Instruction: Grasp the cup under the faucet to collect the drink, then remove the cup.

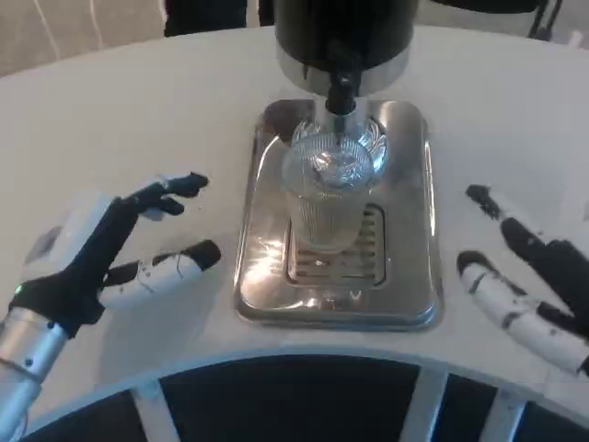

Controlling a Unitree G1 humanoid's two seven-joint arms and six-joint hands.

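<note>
White and smooth, the counter (110, 120) curves wide around me, its near edge rounding off above a dark gap. On it sits the black, cylindrical drink dispenser (345, 32), with a polished steel drip tray (409, 276), rectangular with rounded corners and a slotted grille in its floor. The cup (324, 198), clear ribbed glass or plastic, stands upright on that grille directly below the short black faucet (340, 92); I cannot tell whether any drink is in it yet. My left robot hand (124, 249) hovers left of the tray, released, fingers apart and pointing toward the cup, holding nothing. My right robot hand (520, 276) hovers right of the tray, likewise released and empty. I judge I am at the very start: the cup is not yet grasped. Next, one robot hand must reach over the tray's raised rim and wrap the ribbed wall without tipping it.
</note>
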